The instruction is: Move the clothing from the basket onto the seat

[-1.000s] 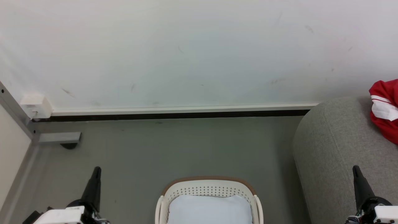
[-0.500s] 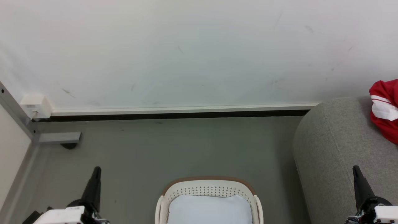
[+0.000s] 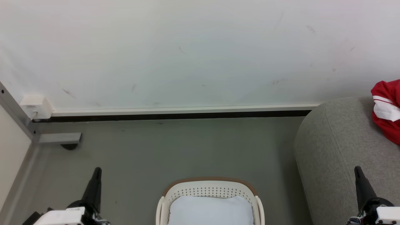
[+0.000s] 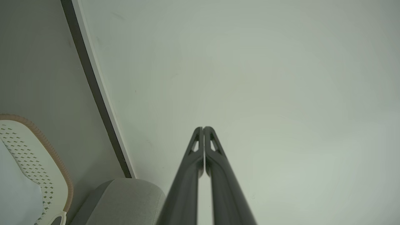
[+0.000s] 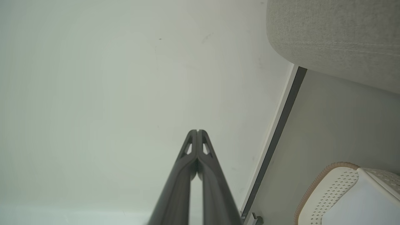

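Grey floor (image 3: 175, 150) is spread beneath everything. Nearest the camera, the left hand (image 3: 97, 171) and the right hand (image 3: 357, 170) are seen at the lower corners of the head view. Each is clenched with its dark fingers pressed together, and nothing is gripped in either. The same closed fingers are shown against bare wall in both wrist views.

Between the hands the basket (image 3: 211, 189) is set on the floor, its near part cut off by the bottom edge. A pale blue-white pad (image 3: 211, 209) lies in the part that can be seen, and no red fabric is seen on it.

Farther off, to the right, the seat (image 3: 337, 147) bulges into view. The clothing (image 3: 387, 109) is heaped on it at the right edge, well apart from the basket. Beyond, a skirting board (image 3: 181, 110) and the pale wall (image 3: 187, 53) close the scene.

Nothing has been shifted over the last second: hands, basket and garment are all found where they were. From this stillness the transfer is judged done, or very nearly. What the basket's hidden near part holds cannot be told.
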`<state>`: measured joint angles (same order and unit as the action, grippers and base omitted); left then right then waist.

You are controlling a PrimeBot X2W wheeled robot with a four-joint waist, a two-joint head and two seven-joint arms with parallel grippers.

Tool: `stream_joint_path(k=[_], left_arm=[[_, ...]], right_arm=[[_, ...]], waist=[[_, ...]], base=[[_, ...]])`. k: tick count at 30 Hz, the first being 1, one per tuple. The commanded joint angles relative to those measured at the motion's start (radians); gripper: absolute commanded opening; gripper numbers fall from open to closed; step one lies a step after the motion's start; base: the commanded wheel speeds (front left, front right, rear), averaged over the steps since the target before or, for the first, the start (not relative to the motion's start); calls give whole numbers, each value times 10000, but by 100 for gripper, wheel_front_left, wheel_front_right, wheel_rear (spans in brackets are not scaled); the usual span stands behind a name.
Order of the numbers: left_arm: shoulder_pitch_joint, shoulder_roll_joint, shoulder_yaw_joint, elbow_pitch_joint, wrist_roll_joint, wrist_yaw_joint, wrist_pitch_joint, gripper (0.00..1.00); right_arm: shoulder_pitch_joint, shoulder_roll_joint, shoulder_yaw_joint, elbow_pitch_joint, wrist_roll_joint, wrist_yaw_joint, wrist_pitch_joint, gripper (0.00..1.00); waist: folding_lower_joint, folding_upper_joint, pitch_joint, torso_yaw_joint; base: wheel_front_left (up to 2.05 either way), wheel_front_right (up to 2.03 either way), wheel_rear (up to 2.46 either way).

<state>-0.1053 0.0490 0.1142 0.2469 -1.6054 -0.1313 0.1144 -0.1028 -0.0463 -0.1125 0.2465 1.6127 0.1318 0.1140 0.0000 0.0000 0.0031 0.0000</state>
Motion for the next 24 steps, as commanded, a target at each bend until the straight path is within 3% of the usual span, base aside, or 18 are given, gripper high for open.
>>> stream_joint_path(k=[1,24], left_arm=[[-85,20,19,-35,-139,-7,31,0],[-85,20,18,-34,-139,-7,30,0]], right_arm=[[-122,-74,-38,-47,8,-21,38,0],[-123,-75,-38,-47,8,-21,37,0]], waist=[[0,0,0,0],[0,0,0,0]], base=[[0,0,0],[0,0,0]])
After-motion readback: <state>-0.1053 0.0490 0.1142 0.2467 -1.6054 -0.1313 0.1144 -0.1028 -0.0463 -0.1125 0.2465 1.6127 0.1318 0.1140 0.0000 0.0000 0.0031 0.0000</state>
